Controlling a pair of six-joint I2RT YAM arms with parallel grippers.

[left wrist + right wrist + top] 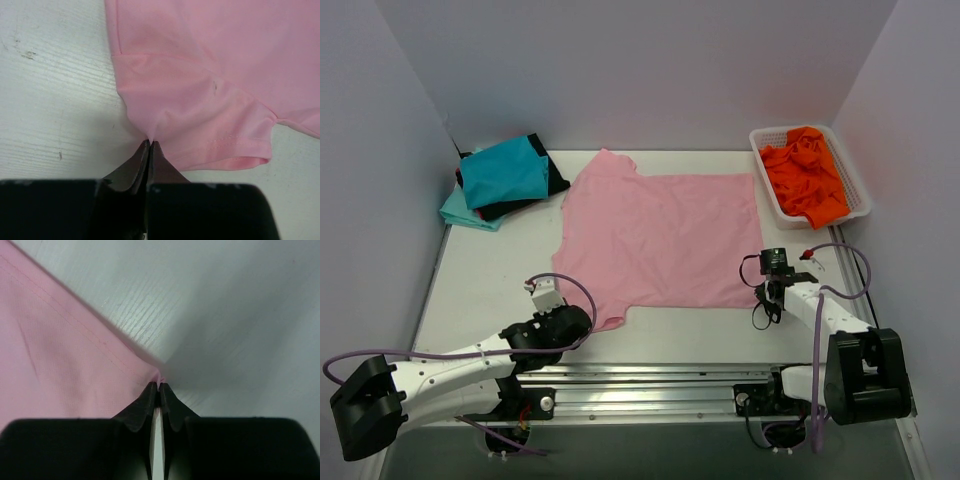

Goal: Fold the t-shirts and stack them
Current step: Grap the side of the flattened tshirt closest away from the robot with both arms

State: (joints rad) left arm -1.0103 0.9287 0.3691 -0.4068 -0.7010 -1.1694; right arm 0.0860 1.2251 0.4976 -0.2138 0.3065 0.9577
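L claw (150,143), R claw (159,386) pinch pink tee (660,235) on white table (485,275), pale walls (640,70).

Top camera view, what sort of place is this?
Probably a robot lab test cell: bare white walls boxing in a table, left arm and right arm mounted on a metal rail, a pink t-shirt laid out flat.

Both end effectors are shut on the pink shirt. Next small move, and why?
Probably raise both together slightly to start the fold: the left end effector is shut on the near sleeve of the pink shirt, the right end effector on its near hem corner, and the cloth lies flat.
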